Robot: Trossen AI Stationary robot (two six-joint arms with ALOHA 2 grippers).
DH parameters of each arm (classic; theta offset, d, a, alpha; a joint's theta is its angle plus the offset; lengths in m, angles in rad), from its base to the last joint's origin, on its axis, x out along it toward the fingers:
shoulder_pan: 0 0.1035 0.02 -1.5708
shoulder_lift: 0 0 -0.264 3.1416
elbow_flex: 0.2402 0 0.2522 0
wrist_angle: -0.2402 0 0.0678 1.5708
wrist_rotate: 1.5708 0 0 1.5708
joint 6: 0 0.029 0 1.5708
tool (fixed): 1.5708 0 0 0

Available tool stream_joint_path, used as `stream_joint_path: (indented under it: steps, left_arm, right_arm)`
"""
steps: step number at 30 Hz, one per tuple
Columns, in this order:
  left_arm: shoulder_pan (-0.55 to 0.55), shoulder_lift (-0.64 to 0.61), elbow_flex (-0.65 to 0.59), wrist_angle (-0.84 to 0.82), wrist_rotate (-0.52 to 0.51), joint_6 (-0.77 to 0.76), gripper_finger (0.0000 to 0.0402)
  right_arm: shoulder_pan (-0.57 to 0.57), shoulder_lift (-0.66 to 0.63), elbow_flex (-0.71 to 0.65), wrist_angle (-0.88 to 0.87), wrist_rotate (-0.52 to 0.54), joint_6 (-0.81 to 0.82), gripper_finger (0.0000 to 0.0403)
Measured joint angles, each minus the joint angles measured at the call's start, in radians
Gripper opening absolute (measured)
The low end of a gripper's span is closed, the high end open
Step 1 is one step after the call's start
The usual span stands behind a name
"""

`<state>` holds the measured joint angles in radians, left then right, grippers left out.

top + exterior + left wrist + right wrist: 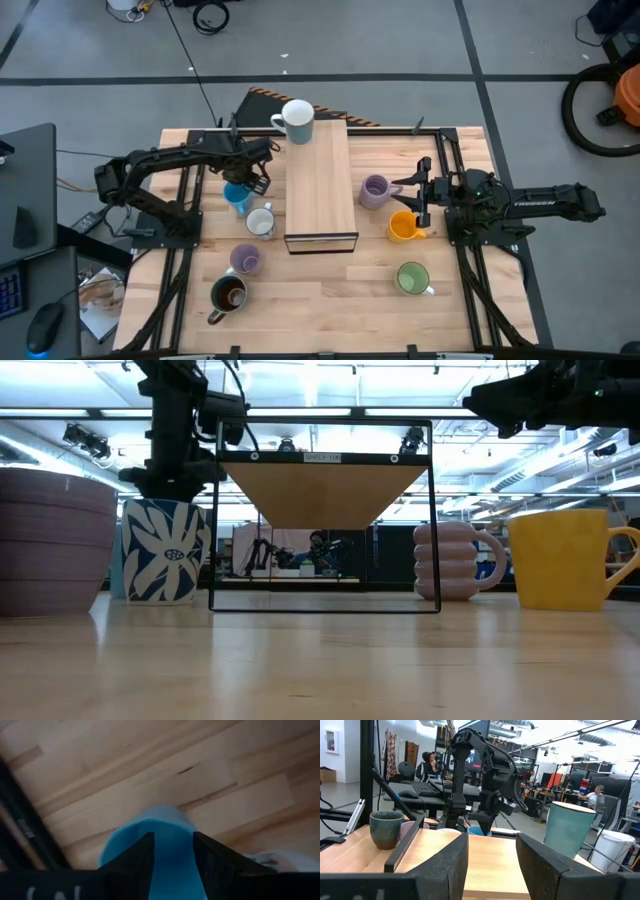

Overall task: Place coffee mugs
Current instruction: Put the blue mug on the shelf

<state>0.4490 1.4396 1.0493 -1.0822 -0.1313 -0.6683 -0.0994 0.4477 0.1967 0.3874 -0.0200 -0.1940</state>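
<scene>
left gripper [255, 181] straddles the blue mug [237, 198] rim — fingers apart.

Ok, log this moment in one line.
left gripper: over blue mug, fingers straddling its rim | right gripper: empty, between lilac mug and orange mug

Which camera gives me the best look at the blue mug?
The left wrist view: the blue mug is close up, its rim and blue inside plain. The high view shows a blue patch under the left claw. The low view sees only its edge behind the flower-patterned mug; the right wrist view a sliver.
</scene>
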Motion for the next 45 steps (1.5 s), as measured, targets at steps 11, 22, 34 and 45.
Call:
stream_joint_path:
  steps: [11, 22, 34, 45]
  left_arm:
    - [0.040, -0.001, -0.006, 0.011, 0.077, 0.000, 0.0143]
    - [0.039, 0.002, 0.044, -0.047, 0.102, 0.001, 0.0142]
    - [0.029, 0.002, 0.037, -0.033, 0.085, -0.053, 0.0142]
    - [0.033, 0.002, -0.010, 0.072, 0.080, -0.061, 0.0142]
  right_arm:
    - [0.000, 0.000, 0.000, 0.000, 0.000, -0.004, 0.0171]
    - [0.000, 0.000, 0.000, 0.001, 0.000, -0.011, 0.0171]
    - [0.000, 0.000, 0.000, 0.000, -0.007, -0.011, 0.0171]
    - [0.000, 0.000, 0.000, 0.004, -0.008, -0.011, 0.0171]
